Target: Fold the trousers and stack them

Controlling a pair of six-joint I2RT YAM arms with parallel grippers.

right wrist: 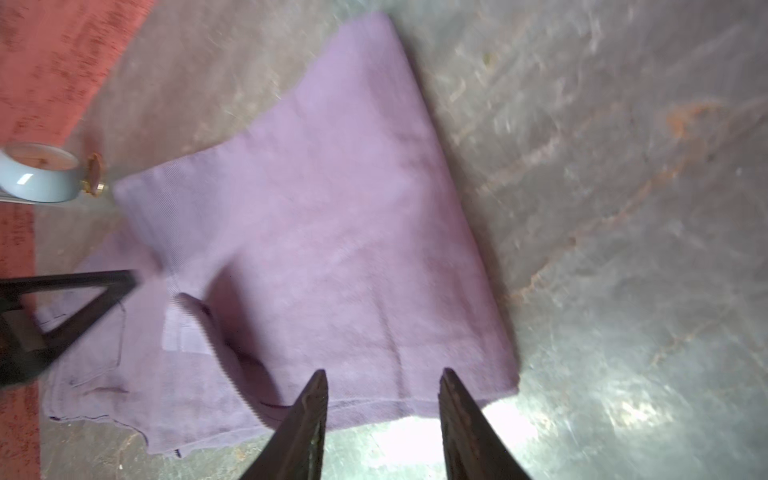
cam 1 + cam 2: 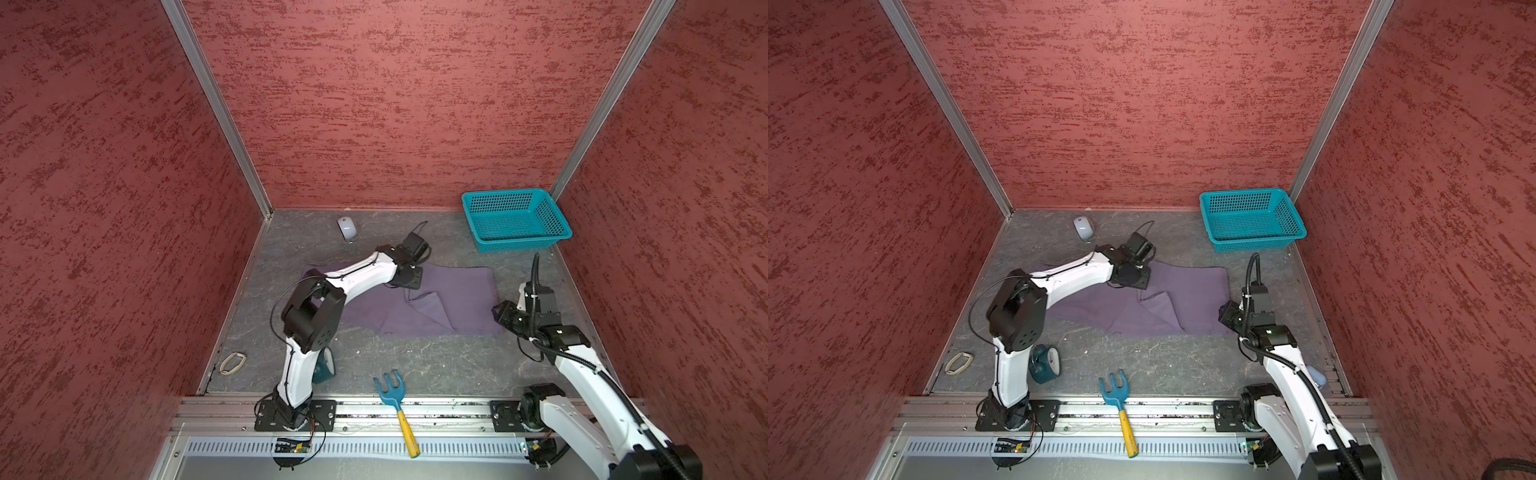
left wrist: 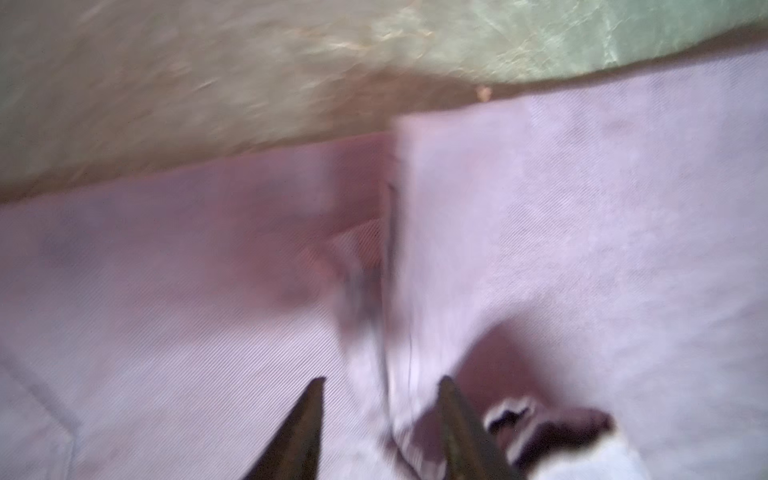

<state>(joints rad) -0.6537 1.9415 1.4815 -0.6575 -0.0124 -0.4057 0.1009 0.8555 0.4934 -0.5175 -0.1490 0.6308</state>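
The purple-grey trousers [image 2: 453,299] lie spread flat in the middle of the table in both top views, with one flap folded over near their centre [image 2: 1158,307]. My left gripper [image 2: 409,279] hangs low over their far edge. In the left wrist view it [image 3: 382,380] is open, and a raised ridge of cloth [image 3: 395,332] runs between its fingers. My right gripper [image 2: 498,312] sits at the trousers' right edge. In the right wrist view it [image 1: 382,372] is open above the hem [image 1: 374,405], holding nothing.
A teal basket [image 2: 515,220] stands at the back right corner. A grey mouse [image 2: 346,228] lies at the back. A blue rake with a yellow handle [image 2: 395,401] crosses the front rail. A teal alarm clock [image 2: 1045,363] stands by the left arm's base, an oval ring [image 2: 232,362] further left.
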